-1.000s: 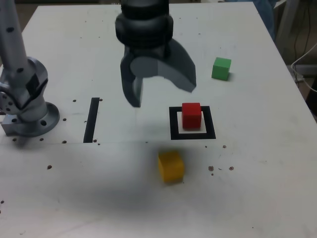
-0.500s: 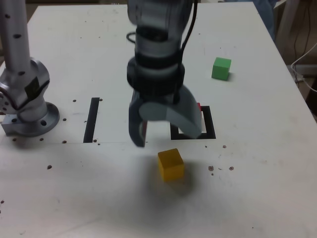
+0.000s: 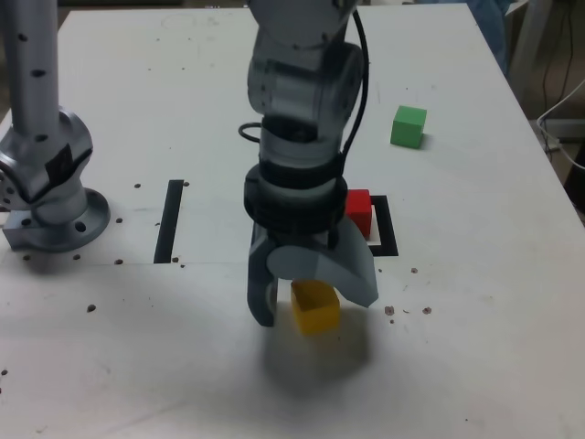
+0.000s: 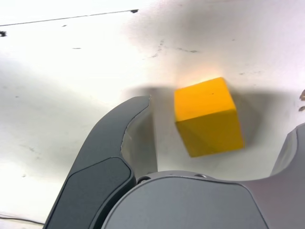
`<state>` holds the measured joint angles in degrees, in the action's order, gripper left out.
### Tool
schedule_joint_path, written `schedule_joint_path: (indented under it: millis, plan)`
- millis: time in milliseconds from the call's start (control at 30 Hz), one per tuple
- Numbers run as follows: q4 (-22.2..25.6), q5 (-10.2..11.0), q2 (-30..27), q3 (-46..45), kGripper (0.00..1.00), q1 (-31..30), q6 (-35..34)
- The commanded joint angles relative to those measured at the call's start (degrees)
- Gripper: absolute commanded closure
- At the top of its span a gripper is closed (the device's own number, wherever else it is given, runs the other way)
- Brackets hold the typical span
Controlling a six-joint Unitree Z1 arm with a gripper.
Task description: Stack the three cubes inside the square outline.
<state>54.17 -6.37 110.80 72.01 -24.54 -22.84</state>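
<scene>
Now end effector (image 3: 309,294) spread wide — astride yellow cube (image 3: 315,305), plain solid block w/ crisp edges.

A matt, painted-looking finish with faint scuffs is shown by the yellow cube (image 3: 315,306) (image 4: 208,116), and the same dull finish is seen on the red cube (image 3: 358,211) and the green cube (image 3: 408,126). The dark grey gripper (image 3: 311,294) (image 4: 217,157) appears as smooth, satin plastic. The white tabletop (image 3: 475,302) looks matt, speckled and lightly scratched
</scene>
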Motion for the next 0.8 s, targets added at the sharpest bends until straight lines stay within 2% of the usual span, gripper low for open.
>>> schedule_joint_path:
  millis: [0,467,767]
  plan:
    - [-0.37,0.27,0.74,0.31,0.11,-0.07,-0.35]
    - [0.05,3.24,1.41,1.82,0.33,-0.05,-0.93]
    - [0.87,3.87,2.09,1.24,0.38,0.53,-1.06]
